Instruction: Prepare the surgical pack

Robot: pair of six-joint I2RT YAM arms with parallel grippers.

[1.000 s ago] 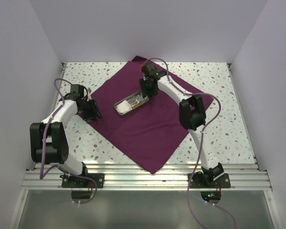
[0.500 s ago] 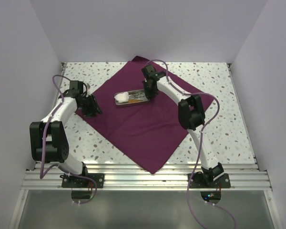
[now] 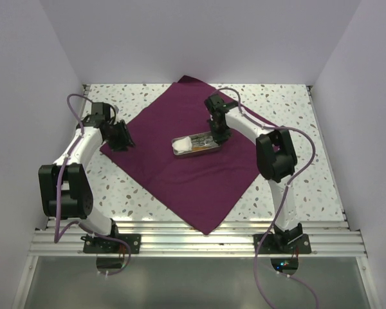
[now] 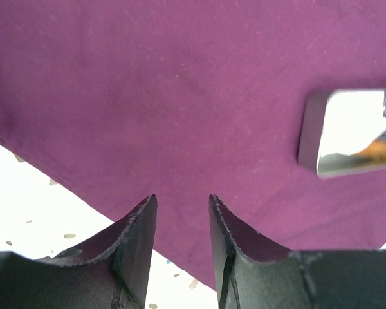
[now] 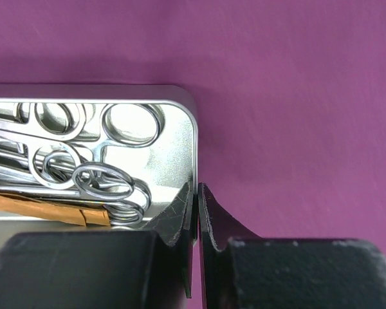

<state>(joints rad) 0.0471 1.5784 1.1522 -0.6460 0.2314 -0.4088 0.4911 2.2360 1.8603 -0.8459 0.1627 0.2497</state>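
Grip: right gripper [image 5: 196,190] pinches tray [image 5: 180,145] end wall, jaws freshly clamped.
Spare: left gripper [image 4: 180,212] half spread, empty, over cloth [image 4: 180,96] edge.
Change: tray turned and slid nearer cloth middle; likely centring before wrapping.
Contents: steel scissors [image 5: 101,153], orange strip [image 5: 38,207], white gauze [image 3: 182,143] at far end.

Maroon-purple cloth [image 3: 180,183]; silver tray [image 3: 210,152]; white gauze [image 3: 182,143]; orange strip [image 5: 45,207]; speckled white table [image 3: 296,119].

In the left wrist view the metal tray [image 4: 338,132] runs off the right edge, its contents lost in blurred glare; in the right wrist view the left edge cuts off the tray and the blades of the scissors [image 5: 98,153]; from above, its contents are too small to tell apart.
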